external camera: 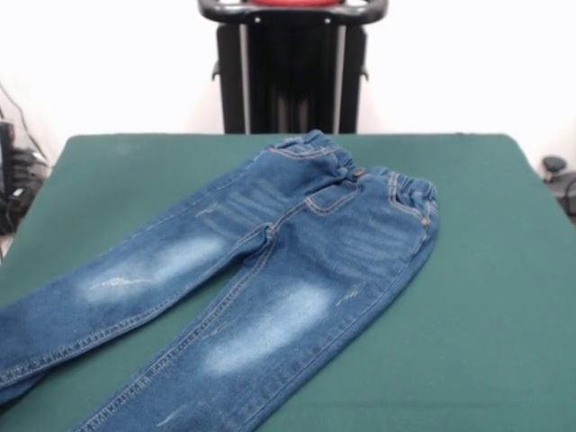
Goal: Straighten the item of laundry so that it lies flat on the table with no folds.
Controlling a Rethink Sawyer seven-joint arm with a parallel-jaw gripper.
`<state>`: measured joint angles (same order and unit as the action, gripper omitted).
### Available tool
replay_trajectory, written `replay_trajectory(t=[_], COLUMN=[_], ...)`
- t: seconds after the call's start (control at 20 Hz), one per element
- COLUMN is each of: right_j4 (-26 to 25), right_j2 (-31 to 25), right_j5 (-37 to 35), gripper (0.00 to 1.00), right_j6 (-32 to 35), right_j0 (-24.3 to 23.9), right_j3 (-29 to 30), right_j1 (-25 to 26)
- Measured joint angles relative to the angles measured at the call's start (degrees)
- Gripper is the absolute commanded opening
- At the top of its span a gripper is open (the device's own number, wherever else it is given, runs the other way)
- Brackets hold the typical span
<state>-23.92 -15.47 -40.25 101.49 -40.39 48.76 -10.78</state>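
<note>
A small pair of blue denim jeans (270,288) with pale faded thigh patches lies spread on the dark green felt table (486,297), elastic waistband toward the black robot pedestal (291,76), both legs running off the near left edge.

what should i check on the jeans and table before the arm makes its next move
1. Jeans fully on the table: cannot tell; both leg ends run past the picture's lower left edge.
2. Legs spread apart, not crossed: ok; green shows between them.
3. Waistband flat: not ok; it looks bunched, and the corner nearest the pedestal appears raised or turned.
4. Thigh areas smooth: ok; only slight wrinkles near the pockets.
5. Gripper position and state: cannot tell; the front view shows no gripper, only the pedestal.
6. Table around the jeans free of other objects: ok in the part shown.
</note>
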Motion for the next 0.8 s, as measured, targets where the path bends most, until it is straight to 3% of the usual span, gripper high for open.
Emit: replay_trajectory(t=[0.8], right_j4=[0.1], right_j2=[3.6], right_j5=[3.7], gripper=[1.0], right_j6=[0.0], right_j0=[3.7], right_j3=[2.8], right_j1=[-0.1])
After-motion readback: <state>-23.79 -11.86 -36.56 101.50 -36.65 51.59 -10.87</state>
